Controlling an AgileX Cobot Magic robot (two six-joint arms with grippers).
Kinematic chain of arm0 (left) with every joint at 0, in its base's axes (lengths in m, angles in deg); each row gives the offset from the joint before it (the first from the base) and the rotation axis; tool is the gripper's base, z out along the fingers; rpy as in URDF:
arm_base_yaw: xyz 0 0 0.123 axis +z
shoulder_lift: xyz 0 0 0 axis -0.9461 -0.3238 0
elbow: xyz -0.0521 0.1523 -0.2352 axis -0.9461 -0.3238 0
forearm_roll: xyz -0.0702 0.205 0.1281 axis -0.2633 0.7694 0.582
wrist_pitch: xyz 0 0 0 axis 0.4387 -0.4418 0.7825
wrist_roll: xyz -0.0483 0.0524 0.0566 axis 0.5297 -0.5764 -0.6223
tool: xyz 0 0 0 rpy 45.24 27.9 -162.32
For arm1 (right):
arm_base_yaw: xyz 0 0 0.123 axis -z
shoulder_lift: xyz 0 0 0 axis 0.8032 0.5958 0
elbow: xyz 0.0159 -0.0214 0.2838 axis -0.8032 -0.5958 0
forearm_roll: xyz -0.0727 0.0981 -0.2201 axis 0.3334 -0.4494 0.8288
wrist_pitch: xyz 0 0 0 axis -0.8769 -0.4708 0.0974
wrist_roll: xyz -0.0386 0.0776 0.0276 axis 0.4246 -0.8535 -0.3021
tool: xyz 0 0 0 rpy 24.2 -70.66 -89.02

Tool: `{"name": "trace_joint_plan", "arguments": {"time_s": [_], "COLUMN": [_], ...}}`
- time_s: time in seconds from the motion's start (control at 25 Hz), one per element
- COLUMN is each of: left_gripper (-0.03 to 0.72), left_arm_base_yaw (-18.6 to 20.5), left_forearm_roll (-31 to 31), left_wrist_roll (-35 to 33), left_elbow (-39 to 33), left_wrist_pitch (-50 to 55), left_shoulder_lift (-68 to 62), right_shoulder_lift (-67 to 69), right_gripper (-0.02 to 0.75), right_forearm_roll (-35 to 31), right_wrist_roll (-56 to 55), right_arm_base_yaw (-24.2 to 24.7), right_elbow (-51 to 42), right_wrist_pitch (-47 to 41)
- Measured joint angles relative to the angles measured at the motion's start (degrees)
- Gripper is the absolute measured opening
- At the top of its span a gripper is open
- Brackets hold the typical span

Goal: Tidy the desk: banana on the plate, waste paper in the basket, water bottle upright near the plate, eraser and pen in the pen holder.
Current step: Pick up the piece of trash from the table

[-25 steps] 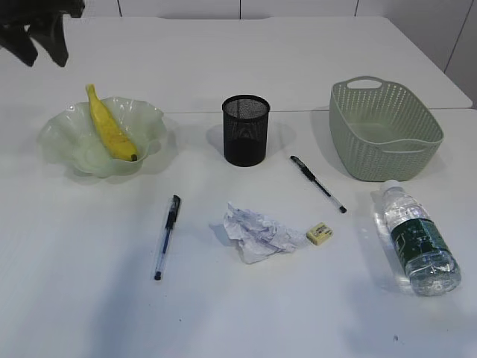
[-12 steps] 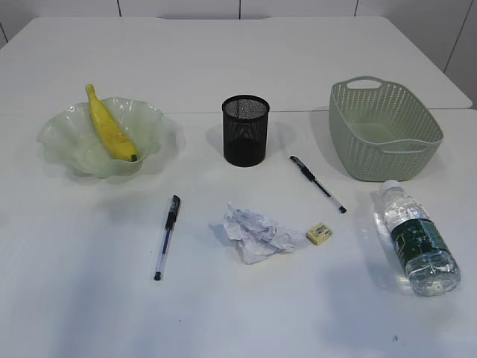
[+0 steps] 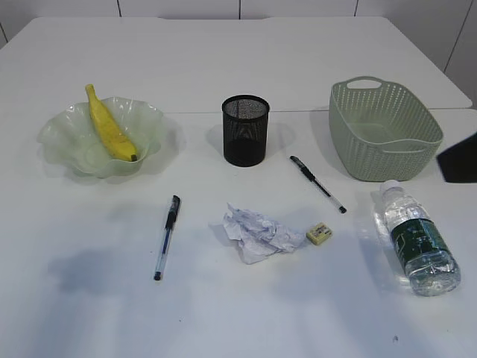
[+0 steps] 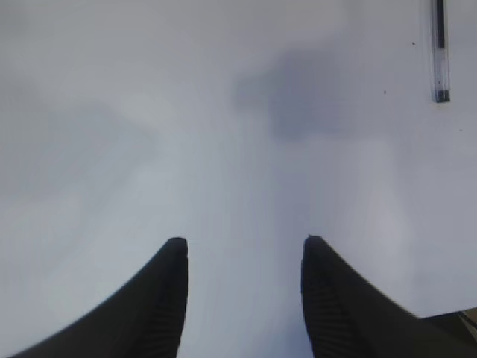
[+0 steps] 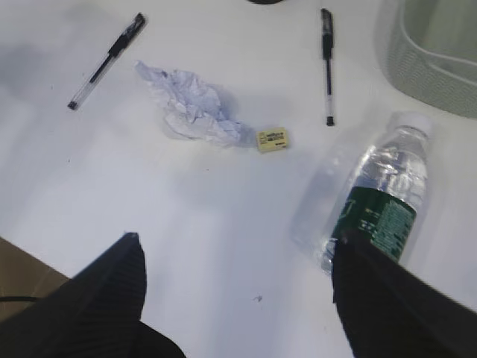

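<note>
A yellow banana (image 3: 109,128) lies in the pale green wavy plate (image 3: 63,134) at the left. The crumpled waste paper (image 3: 257,233) (image 5: 194,107), a small yellow eraser (image 3: 319,233) (image 5: 273,139) and two pens (image 3: 166,236) (image 3: 318,183) lie on the table. The water bottle (image 3: 415,237) (image 5: 378,200) lies on its side at the right. The black mesh pen holder (image 3: 245,130) stands at the centre back. My left gripper (image 4: 242,242) is open over bare table; a pen end (image 4: 440,48) shows at its top right. My right gripper (image 5: 235,242) is open above the table near the bottle.
A green woven basket (image 3: 383,130) stands empty at the back right. A dark part of the right arm (image 3: 458,159) shows at the right edge of the exterior view. A table seam runs across behind the plate and the holder.
The left arm, seen at the top left one second ago, has left the exterior view. A dark part of the right arm has come in at the right edge. The objects have not moved.
</note>
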Motion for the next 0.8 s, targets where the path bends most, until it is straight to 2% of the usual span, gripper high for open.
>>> {"name": "trace_joint_plan", "arguments": {"time_s": [0.12,0.44,0.68,0.8], "left_gripper": [0.349,0.358,0.480,0.501], "left_arm_base_yaw": [0.0,0.0,0.0,0.0], "left_forearm_roll": [-2.1,-2.4,-2.4,-2.4], "left_wrist_roll": [-2.7,-3.6,-3.7,-3.7], "left_elbow": [-0.7,-0.7,-0.7,-0.7], "left_wrist_pitch": [0.0,-0.7,-2.2,-2.2], "left_shoulder_lift": [0.2,0.4,0.4,0.4], "right_shoulder_lift": [8.8,30.1,44.7,49.9], "right_gripper": [0.580,0.580,0.580,0.580], "right_forearm_roll": [0.0,2.8,3.4,3.4], "right_wrist_roll": [3.2,9.2,10.9,11.3], "right_arm_base_yaw": [-3.5,-10.9,-14.8,-15.5], "right_elbow": [5.0,20.1,29.9,31.7], "right_wrist_pitch": [-0.7,-2.0,-2.7,-3.0]}}
